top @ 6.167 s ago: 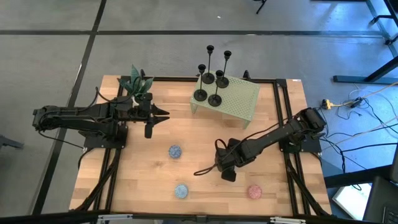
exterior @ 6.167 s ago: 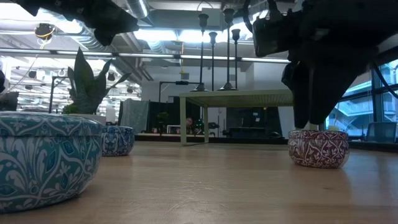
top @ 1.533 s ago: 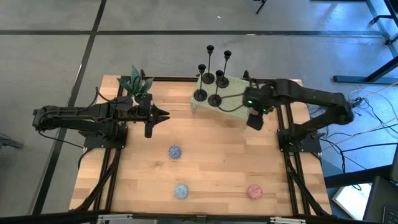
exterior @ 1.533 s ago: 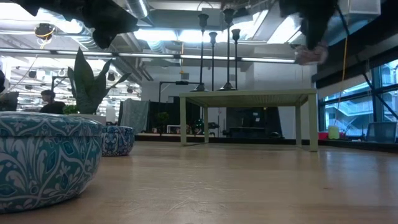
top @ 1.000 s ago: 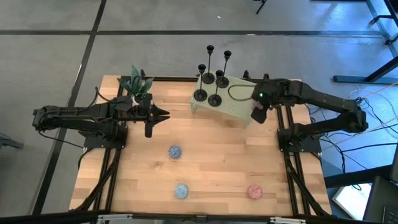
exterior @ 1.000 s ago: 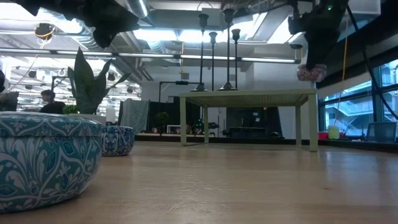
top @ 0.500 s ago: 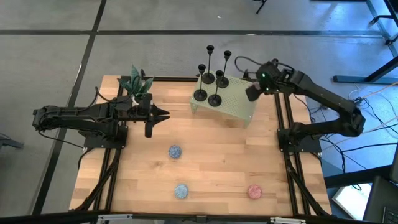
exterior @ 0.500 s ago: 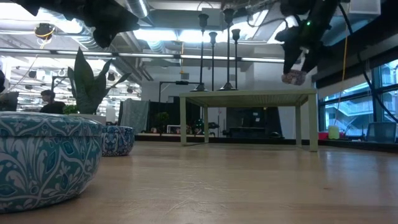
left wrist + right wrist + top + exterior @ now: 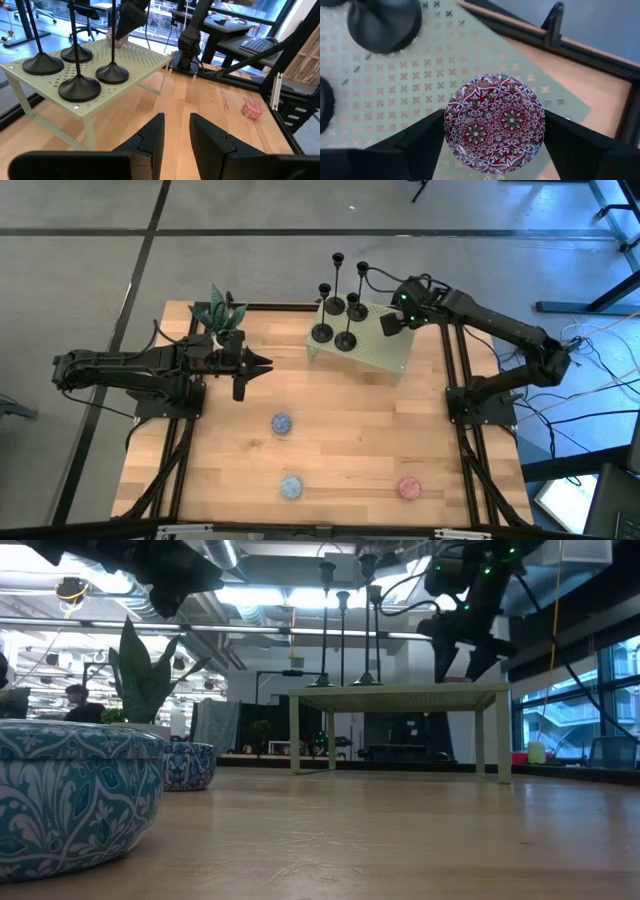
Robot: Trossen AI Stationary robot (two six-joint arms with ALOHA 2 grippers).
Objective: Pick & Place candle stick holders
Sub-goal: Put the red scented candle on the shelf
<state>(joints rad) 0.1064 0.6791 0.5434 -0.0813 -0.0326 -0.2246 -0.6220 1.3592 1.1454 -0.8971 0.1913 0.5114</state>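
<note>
On the left side of the bench (image 9: 330, 430) the left tool (image 9: 262, 364) waits above the wood. Its two fingers (image 9: 152, 137) are apart and hold nothing.

The four candle stick holders (image 9: 340, 305) stand on a pale green rack (image 9: 385, 350) at the far side of the bench, near the middle. Each one is thin black metal with a flat round foot, so it is probably stiff and hard, not soft. They look tall and skinny, so a bump could tip one into the next. The best place to hold one looks like low on the thin stem, just above the foot, where it will wobble least.

To the right of them, the right tool (image 9: 390, 323) hangs over the rack. It is clamped on a small round red patterned tin (image 9: 494, 122), not on a candlestick.

The right wrist view shows the tin from above, held between the two fingers, with the rack just below it and one black foot (image 9: 384, 22) nearby. The high view cannot show that. The low view shows how tall the stems (image 9: 342, 635) are and that the right tool is up beside them.
</note>
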